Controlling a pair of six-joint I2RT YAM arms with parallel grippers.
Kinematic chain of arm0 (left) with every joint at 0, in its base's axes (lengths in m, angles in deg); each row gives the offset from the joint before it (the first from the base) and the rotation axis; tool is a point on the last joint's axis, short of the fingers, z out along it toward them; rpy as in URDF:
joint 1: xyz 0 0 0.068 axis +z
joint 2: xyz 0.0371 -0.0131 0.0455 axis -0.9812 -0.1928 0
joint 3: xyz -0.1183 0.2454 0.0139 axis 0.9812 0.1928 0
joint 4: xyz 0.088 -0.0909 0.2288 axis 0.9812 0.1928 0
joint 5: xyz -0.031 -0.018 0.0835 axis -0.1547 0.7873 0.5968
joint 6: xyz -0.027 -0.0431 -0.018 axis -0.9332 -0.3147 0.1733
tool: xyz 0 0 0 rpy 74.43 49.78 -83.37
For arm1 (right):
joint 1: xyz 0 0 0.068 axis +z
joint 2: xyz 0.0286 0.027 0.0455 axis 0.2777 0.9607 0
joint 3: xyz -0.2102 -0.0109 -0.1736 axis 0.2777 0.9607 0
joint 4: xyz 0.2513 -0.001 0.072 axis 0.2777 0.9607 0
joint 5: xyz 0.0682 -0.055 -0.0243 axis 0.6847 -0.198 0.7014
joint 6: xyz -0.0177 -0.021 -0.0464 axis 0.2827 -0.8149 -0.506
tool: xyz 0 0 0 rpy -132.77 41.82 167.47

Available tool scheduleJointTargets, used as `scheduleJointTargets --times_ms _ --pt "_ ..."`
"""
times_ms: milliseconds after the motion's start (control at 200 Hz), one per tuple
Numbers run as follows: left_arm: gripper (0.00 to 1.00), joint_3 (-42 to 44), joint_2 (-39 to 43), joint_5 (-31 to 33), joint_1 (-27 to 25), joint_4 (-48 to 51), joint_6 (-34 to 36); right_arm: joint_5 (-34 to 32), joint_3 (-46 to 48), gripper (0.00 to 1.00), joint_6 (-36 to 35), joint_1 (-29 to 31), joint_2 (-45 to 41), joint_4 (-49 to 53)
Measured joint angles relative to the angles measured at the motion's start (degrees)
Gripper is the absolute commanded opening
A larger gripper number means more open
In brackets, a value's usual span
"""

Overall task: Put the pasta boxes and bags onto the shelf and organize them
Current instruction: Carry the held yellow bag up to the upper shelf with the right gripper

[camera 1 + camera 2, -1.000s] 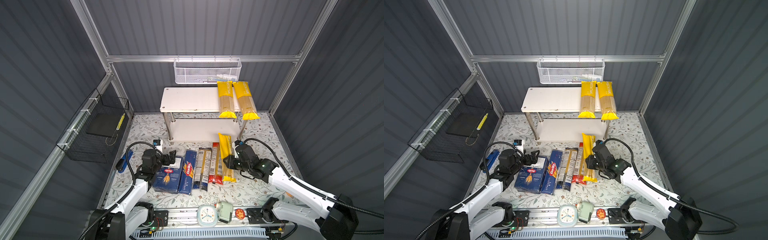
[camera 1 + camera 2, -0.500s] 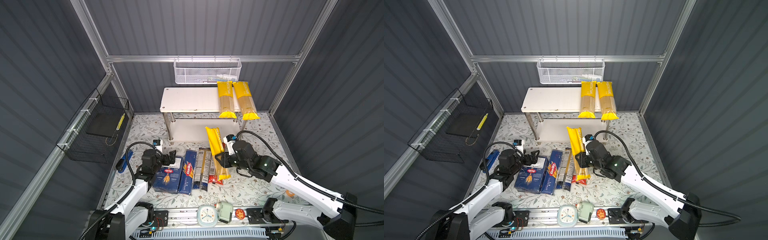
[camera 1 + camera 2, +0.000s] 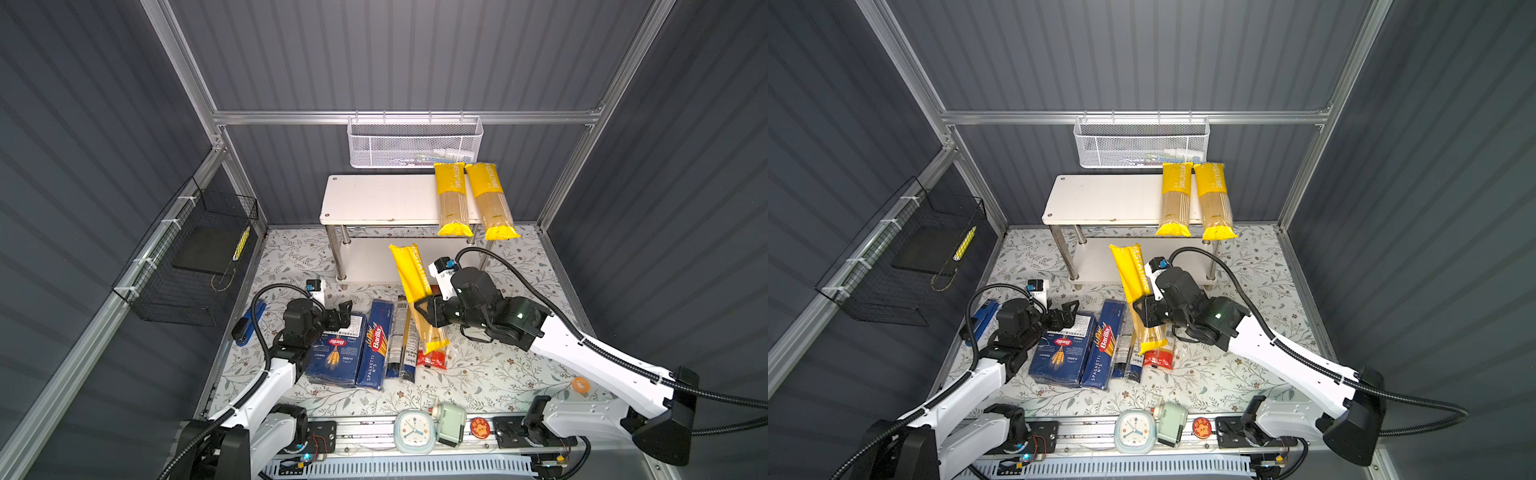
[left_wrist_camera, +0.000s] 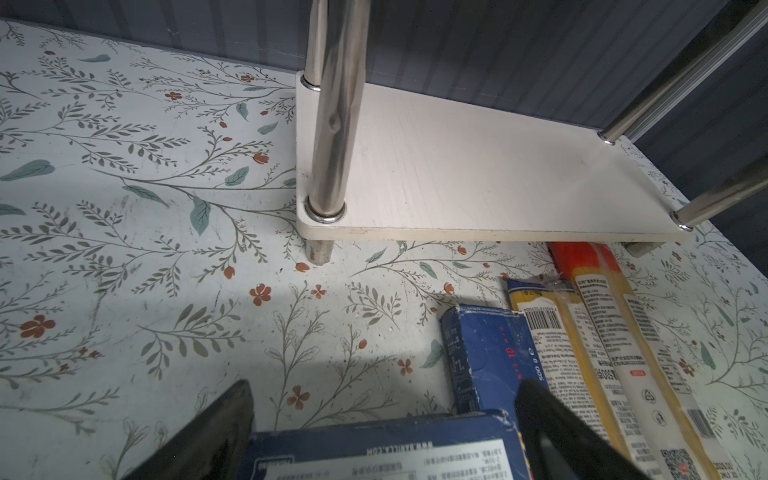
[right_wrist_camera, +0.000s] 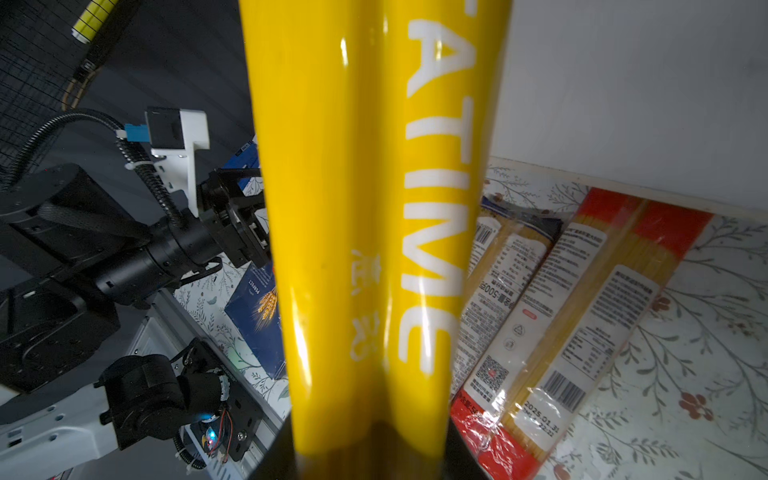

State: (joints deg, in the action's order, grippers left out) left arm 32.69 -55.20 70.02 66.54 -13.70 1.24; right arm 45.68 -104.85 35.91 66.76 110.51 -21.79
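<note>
Lab test cell: grey panel walls (image 3: pixel 374 54), aluminium frame (image 3: pixel 291 117).

dark ribbed walls (image 3: pixel 374 54), floral floor (image 3: pixel 498 374), aluminium frame (image 3: pixel 291 117)

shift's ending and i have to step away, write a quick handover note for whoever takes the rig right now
Right gripper: shut on the third yellow bag, lifted and tilted above the table.
Left gripper: open, straddling the far end of the wide box.
Done: two yellow bags lie across the shelf top board, right end, overhanging the front.
Left: shelve the third yellow bag, then the wide box, narrow box, dark-ended bag and red-ended bag, all side by side on the table.
</note>
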Motion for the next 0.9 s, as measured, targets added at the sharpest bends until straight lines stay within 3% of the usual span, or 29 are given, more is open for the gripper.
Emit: scheduleJointTargets --times_ms 430,896 --pt "0.99 0.0 0.0 0.0 0.0 -0.02 0.0 1.86 -9.9 0.22 -2.32 0.7 3.89 2.75" --pt "0.99 0.0 0.0 0.0 0.0 0.02 0.0 -4.04 -28.44 0.23 -4.39 0.79 13.22 10.49"
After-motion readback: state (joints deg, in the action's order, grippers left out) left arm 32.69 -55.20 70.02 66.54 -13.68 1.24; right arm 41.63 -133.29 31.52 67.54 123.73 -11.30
